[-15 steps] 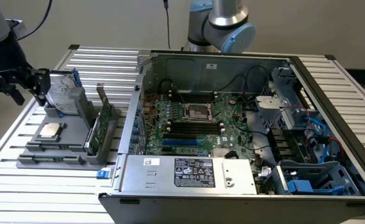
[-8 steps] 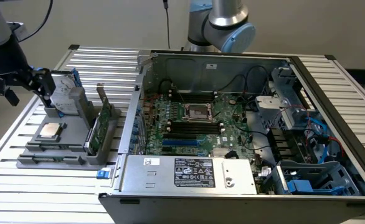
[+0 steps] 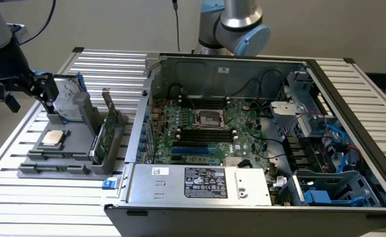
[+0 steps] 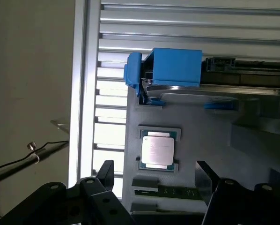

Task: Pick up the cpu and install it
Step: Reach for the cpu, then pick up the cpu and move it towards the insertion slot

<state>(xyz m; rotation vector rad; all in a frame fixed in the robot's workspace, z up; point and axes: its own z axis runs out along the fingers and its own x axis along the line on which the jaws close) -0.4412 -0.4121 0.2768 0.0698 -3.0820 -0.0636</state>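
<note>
Gripper hangs above the grey plastic holder, black blocky fingers spread wide, nothing held. The cpu, a flat square chip w/ matte silvery lid, sits in that holder. Just beside it stand the hard drive w/ blue bracket and a long green circuit card.
</note>
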